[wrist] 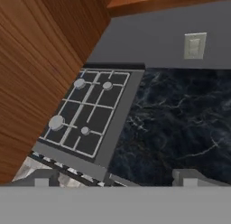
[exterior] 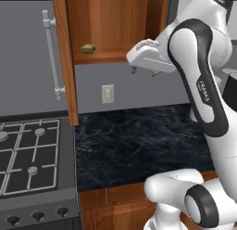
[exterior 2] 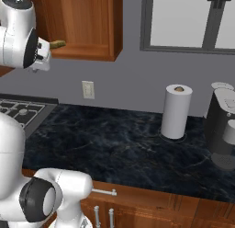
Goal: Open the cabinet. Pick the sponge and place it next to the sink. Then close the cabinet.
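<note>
The reddish-brown cabinet [exterior: 115,20] stands open, its door [exterior: 65,62] swung out to the left with the silver bar handle [exterior: 51,53] on its outer face. On the cabinet's bottom shelf near the front lies the small yellow sponge [exterior: 88,48], seen also in the right base view [exterior 2: 57,44]. My gripper [exterior: 142,71] hovers just right of the sponge and slightly lower, outside the cabinet, pointing down over the counter. Its fingertips [wrist: 40,178] stand wide apart, open with nothing between them. The sink is out of view.
A gas stove [exterior: 28,155] sits left of the dark marble counter [exterior: 139,141]. A wall outlet [exterior: 107,93] is below the cabinet. To the right stand a paper towel roll [exterior 2: 176,112] and a dark coffee machine [exterior 2: 222,130], under a window [exterior 2: 183,20].
</note>
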Controlling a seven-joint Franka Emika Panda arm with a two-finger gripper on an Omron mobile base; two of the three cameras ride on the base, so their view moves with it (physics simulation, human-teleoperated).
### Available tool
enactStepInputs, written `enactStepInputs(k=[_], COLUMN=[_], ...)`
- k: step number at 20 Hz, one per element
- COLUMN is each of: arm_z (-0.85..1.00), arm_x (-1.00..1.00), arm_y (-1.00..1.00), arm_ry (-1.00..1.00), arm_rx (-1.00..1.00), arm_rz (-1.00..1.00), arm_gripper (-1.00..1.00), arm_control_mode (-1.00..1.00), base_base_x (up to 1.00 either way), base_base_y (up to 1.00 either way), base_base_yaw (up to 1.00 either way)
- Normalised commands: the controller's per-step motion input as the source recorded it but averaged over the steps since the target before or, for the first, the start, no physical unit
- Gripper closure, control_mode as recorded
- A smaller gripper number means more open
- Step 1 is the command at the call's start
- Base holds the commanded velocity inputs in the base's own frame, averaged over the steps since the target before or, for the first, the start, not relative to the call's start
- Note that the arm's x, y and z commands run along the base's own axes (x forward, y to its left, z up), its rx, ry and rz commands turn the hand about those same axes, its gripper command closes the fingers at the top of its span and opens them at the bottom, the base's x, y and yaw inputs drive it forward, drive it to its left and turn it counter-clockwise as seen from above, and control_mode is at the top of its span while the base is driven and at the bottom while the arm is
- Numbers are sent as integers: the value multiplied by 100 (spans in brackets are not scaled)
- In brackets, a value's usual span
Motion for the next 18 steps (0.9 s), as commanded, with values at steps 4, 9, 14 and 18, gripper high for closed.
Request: enactStepInputs(k=[4, 9, 14, 18], arm_z=[0, -10, 0, 0], arm_x=[11, 8, 34, 44], arm_y=[0, 0, 0, 0], arm_ry=[-5, -22, -22, -10], arm_rx=[-2, 0, -3, -8], arm_rz=[-6, -5, -6, -7], arm_gripper=[-100, -100, -100, -100], arm_control_mode=[-100, -100, -100, -100], base_base_x=[0, 0, 0, 0], base_base_y=[0, 0, 0, 0], base_base_yaw=[0, 0, 0, 0])
